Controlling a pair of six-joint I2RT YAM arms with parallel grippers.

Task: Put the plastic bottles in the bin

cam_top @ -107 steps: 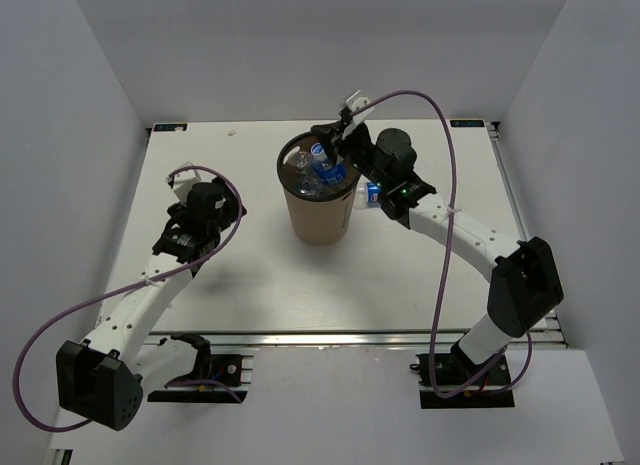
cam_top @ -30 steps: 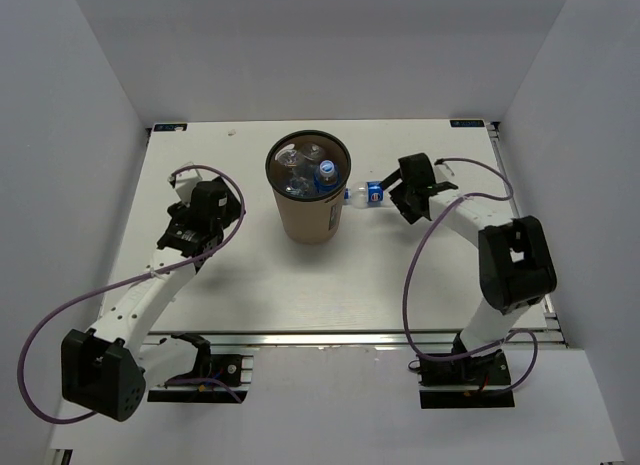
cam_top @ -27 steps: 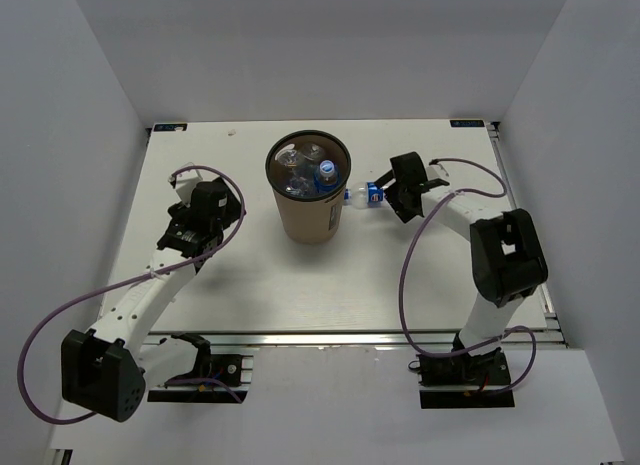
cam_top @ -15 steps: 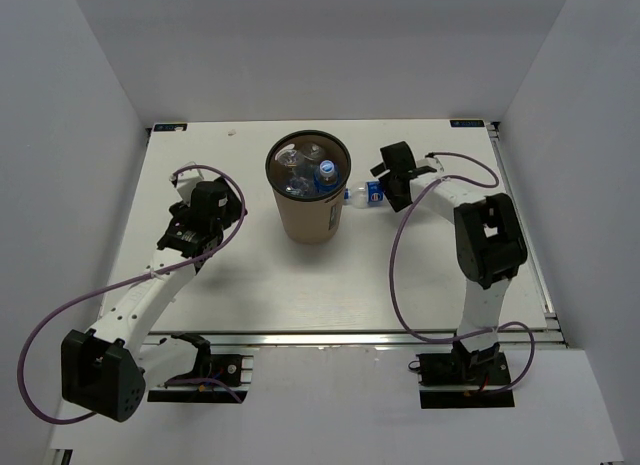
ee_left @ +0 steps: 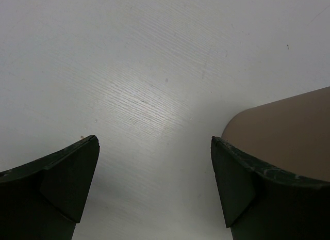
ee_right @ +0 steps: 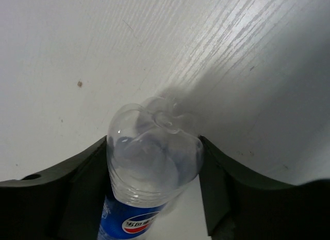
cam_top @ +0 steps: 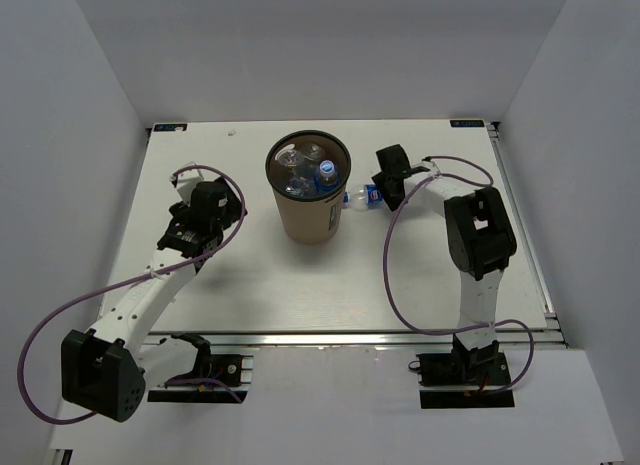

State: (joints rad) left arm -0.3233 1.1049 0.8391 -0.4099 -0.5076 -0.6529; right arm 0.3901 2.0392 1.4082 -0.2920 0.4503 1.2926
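Right wrist: right hand (ee_right: 153,142), low over table (ee_right: 77,44), clasps bottle (ee_right: 149,165).

Left black two-finger gripper (ee_left: 154,149) gapes wide at nine o'clock. Right black two-finger gripper (ee_right: 153,147), at two o'clock, pinches a clear plastic bottle (ee_right: 152,168).

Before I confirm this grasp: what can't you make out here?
Top view: the right gripper covers part of the loose bottle.
Right wrist view: the bottle's cap is cut off by the bottom edge; whether the fingers press it is unclear.
Top view: clear bottles in the bin overlap; count uncertain.
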